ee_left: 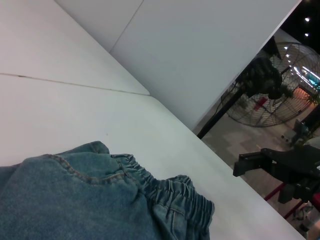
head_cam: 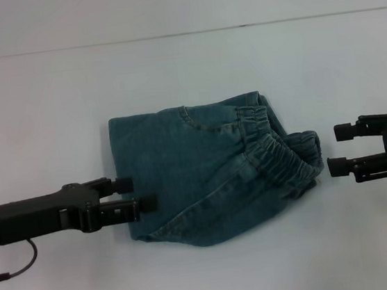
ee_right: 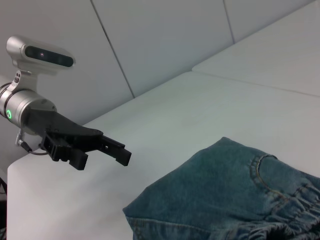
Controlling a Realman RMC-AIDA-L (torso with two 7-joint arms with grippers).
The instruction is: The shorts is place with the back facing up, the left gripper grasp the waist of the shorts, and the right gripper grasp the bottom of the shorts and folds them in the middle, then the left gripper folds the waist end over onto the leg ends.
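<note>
The shorts (head_cam: 197, 172) lie folded in the middle of the white table, a pocket seam showing on top. The gathered waist (head_cam: 278, 153) is doubled over at the right end, also seen as the waist (ee_left: 170, 192) in the left wrist view. I cannot make out the leg ends. My left gripper (head_cam: 137, 193) is open at the shorts' left edge, its lower finger over the denim border and nothing held. In the right wrist view the left gripper (ee_right: 112, 147) hovers apart from the shorts (ee_right: 215, 195). My right gripper (head_cam: 335, 150) is open and empty just right of the waist.
The white table (head_cam: 48, 98) stretches around the shorts, with a seam line along its far side. In the left wrist view a standing fan (ee_left: 272, 90) is on the floor beyond the table's edge, behind the right gripper (ee_left: 250, 170).
</note>
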